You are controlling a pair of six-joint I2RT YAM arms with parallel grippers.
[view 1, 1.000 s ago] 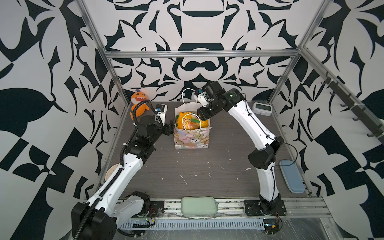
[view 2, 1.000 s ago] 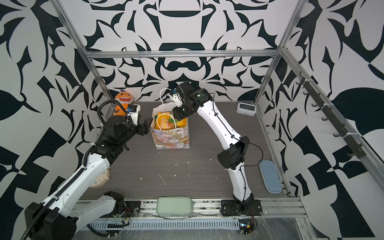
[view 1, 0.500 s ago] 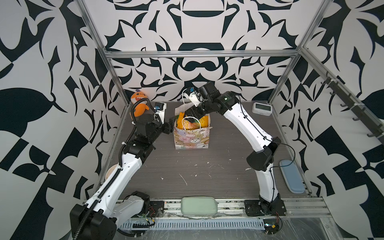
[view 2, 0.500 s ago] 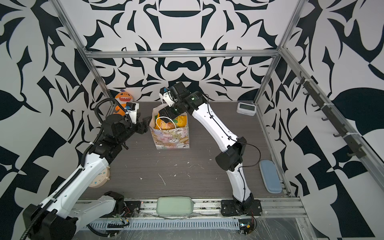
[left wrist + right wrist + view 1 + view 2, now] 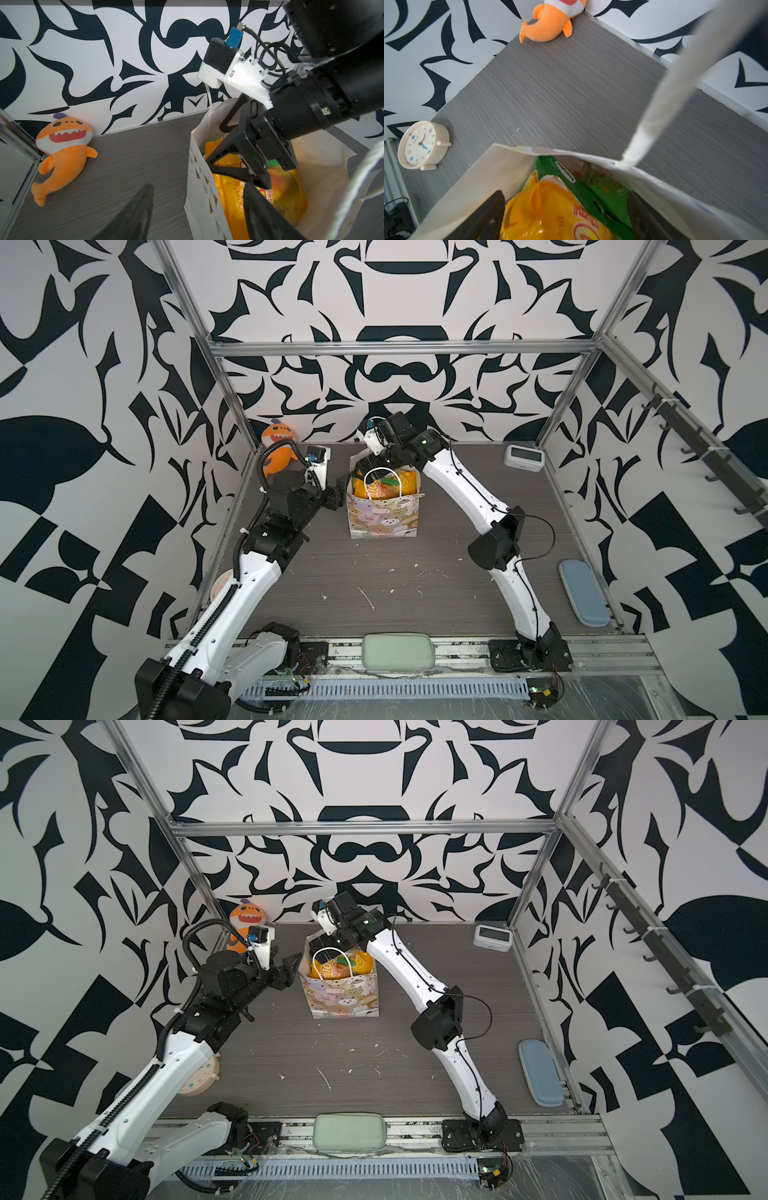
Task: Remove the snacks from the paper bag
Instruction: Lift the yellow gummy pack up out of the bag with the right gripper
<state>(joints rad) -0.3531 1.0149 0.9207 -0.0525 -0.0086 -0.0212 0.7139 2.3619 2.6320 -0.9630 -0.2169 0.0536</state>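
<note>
Both grippers are found at the mouth of the paper bag (image 5: 382,518). The right gripper (image 5: 564,195) is set into the opening from the back side, with its jaws spread wide. A yellow-orange packet (image 5: 550,212) is seen between its fingers (image 5: 483,216), but nothing is clamped; whether the packet is touched cannot be told. A green packet (image 5: 604,191) marked "SAVORIA" is wedged just beside the yellow-orange one, against the bag's inner wall.

The left gripper (image 5: 198,187) is held at the bag's left side, jaws likewise apart. Both fingers are seen outside the patterned side wall, so the wall is neither straddled nor pinched.

The snacks (image 5: 386,487) that can be seen are packed inside the bag, reaching up to its rim. The bag is stood upright, mouth open, toward the back middle of the table (image 5: 415,572), its cartoon-animal face turned to the front.

Farther out, an orange plush shark (image 5: 62,153) is propped in the back left corner and a round alarm clock (image 5: 419,145) is placed at the left edge. A small digital clock (image 5: 523,458) is set in the back right corner.
</note>
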